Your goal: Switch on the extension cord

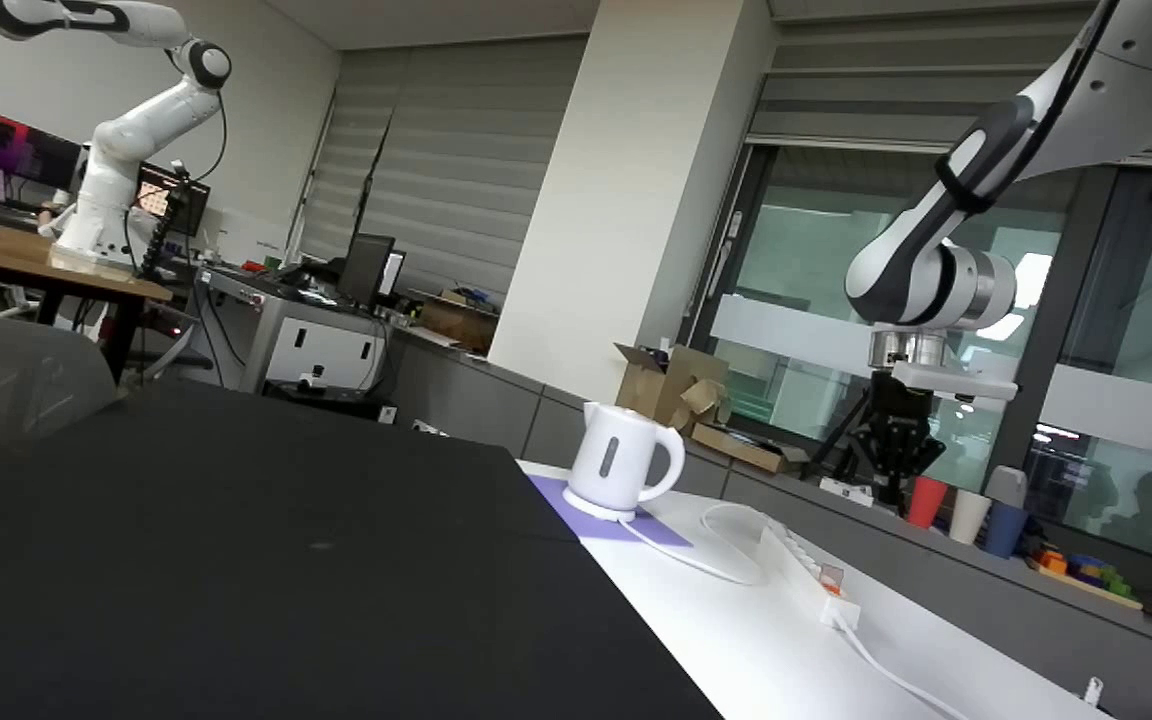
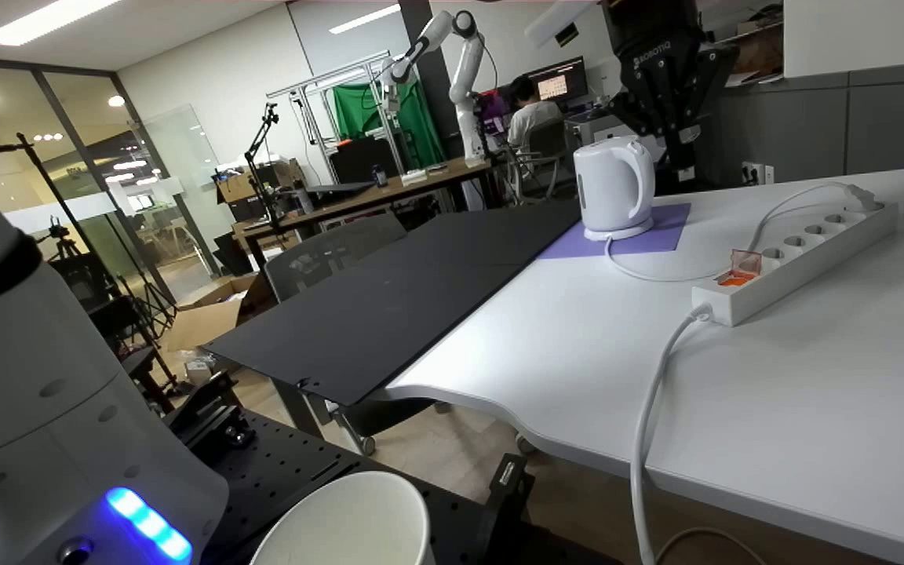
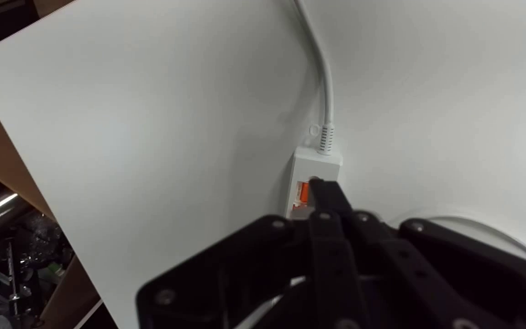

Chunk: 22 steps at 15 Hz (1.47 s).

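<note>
You have the extension cord (image 2: 821, 263) lying on the bench (image 2: 538, 337), its orange switch (image 2: 737, 279) at the end where the white lead (image 3: 328, 98) enters, the cover (image 2: 745, 261) raised. Your robot's fingers (image 3: 331, 249) are together and hang above the extension cord, apart from it; in the wrist view they hide most of it. The kettle (image 2: 605, 188) stands upright near the extension cord, on a purple sheet (image 2: 670, 225).
</note>
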Tool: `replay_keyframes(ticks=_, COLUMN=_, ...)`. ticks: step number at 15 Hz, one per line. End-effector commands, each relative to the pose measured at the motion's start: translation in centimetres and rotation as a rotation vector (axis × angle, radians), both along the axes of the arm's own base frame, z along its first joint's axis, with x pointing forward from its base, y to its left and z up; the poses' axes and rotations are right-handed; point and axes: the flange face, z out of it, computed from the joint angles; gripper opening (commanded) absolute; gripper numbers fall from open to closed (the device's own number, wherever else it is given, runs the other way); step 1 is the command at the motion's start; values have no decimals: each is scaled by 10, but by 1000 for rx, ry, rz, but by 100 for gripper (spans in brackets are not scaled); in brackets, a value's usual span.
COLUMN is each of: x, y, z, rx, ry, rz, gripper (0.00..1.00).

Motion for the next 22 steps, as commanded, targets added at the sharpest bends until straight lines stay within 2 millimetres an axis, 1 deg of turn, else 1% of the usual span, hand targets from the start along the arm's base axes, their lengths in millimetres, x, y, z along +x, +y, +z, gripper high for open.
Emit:
replay_keyframes(ticks=1, x=3, y=-2, z=-5, rx=-3, ry=-5, rz=-9, gripper=0)
replay_keyframes(ticks=4, x=10, y=-6, z=-21, rx=-11, ry=-29, rz=-6, gripper=0)
replay_keyframes(ticks=10, x=26, y=-8, z=-61, rx=-7, ry=-76, rz=-14, gripper=0)
replay_keyframes(ticks=14, x=37, y=-9, z=-84, rx=-49, ry=-99, rz=2, gripper=0)
replay_keyframes(ticks=18, x=42, y=-11, z=-104, rx=-65, ry=-92, rz=4, gripper=0)
replay_keyframes(ticks=22, x=43, y=-19, z=-119, rx=-71, ry=-83, rz=-17, gripper=0)
